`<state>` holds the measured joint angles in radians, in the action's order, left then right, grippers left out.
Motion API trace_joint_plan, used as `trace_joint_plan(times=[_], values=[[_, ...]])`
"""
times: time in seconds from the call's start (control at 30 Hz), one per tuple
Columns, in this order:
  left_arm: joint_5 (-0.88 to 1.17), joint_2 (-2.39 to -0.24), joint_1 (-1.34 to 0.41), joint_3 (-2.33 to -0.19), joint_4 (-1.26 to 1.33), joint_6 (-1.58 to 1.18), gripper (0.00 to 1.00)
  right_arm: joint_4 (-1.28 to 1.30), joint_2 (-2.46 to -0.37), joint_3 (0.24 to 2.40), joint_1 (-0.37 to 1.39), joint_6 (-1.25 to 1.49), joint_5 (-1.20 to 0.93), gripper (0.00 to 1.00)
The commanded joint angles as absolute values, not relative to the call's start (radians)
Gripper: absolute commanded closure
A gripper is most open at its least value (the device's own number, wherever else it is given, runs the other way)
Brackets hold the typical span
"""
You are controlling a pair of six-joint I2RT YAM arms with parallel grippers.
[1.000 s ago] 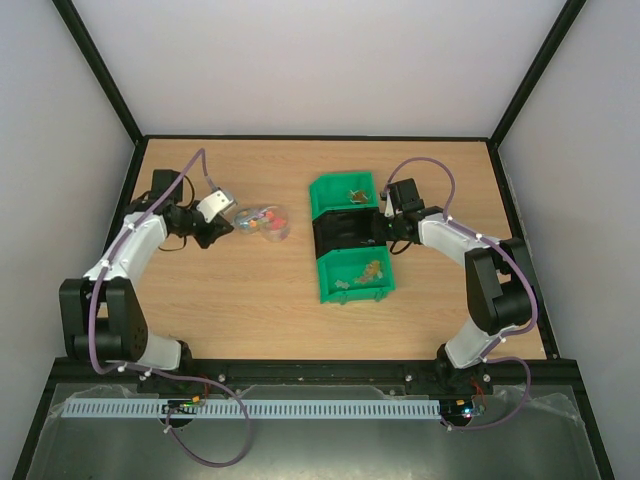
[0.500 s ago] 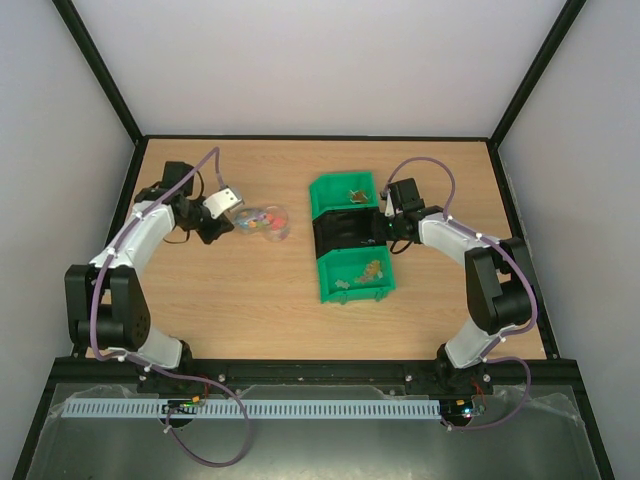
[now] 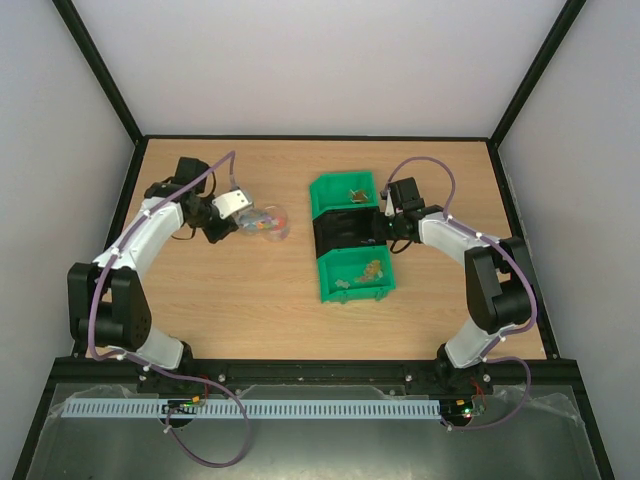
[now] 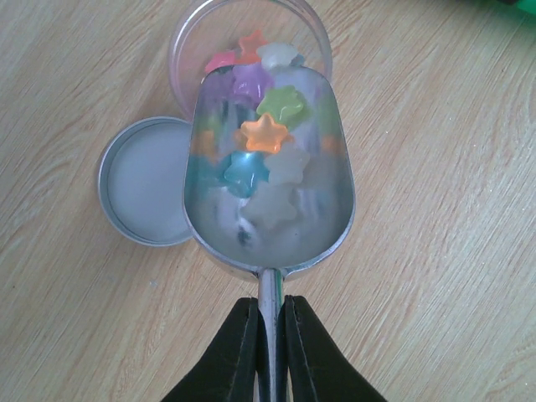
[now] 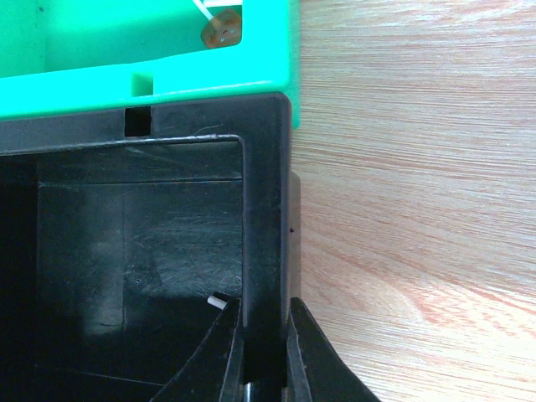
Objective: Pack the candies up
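Filling a silver metal scoop [image 4: 270,219], coloured star candies [image 4: 264,134] sit just beyond left jaws clamping its handle; right jaws pinch the wall of a black plastic bin [image 5: 265,209].

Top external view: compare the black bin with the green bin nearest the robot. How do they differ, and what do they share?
Colour: the black bin is black, the near green bin bright green. Contents: the black bin looks almost bare inside; the near green bin holds a few candies. Handling: the right gripper pinches the black bin's wall; nothing grips the near green bin. Shared: both are open-topped, side by side in one row.
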<state>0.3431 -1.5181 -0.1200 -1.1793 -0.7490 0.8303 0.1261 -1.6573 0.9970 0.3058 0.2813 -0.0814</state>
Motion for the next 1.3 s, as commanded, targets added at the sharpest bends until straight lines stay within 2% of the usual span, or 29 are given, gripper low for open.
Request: trace_joint_plan(times=[0.0,0.57,0.83,1.0,1.27], values=[[0.284,-1.502,-0.138,-1.208,-0.801,0.853,0.98,0.15,-1.671,1.025,0.296,0.302,-0.066,0.99],[0.243,-1.485,-0.147,-1.273,-0.85,0.871,0.98,0.141,-1.665,1.016,0.298,0.332,-0.076,0.99],[0.418,-1.405,-0.141,-1.285,-0.887,0.887,0.98,0.124,-1.653,0.996,0.298,0.361,-0.077,0.99],[0.466,-1.368,-0.273,-1.293,-0.926,0.853,0.98,0.105,-1.633,0.963,0.308,0.385,-0.069,0.99],[0.435,-1.368,-0.532,-1.228,-0.889,0.673,0.98,0.093,-1.622,0.96,0.324,0.4,-0.031,0.99]])
